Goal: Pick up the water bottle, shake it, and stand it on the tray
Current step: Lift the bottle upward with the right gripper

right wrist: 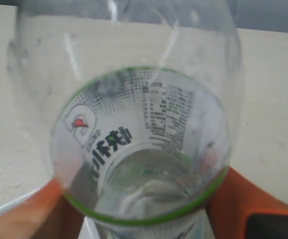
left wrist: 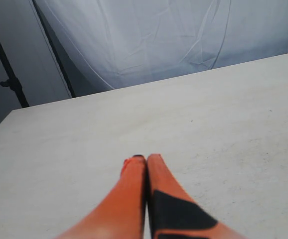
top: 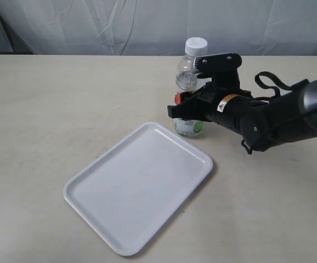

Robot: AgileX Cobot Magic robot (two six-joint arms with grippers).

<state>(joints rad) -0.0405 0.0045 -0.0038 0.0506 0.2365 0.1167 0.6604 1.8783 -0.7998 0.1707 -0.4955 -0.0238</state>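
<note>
Right gripper (top: 184, 112) jaws clamped on bottle (top: 189, 71) at label. Bottle upright, axis vertical, just beyond tray (top: 142, 186) far-right corner. Left gripper (left wrist: 146, 160) closed, empty, out of play.

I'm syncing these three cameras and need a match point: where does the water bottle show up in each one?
Exterior view: the water bottle stands upright in the upper middle, with the right gripper around it.
Left wrist view: not in it.
Right wrist view: it fills the picture, between orange fingers.
Shared landmark: the beige table.
</note>
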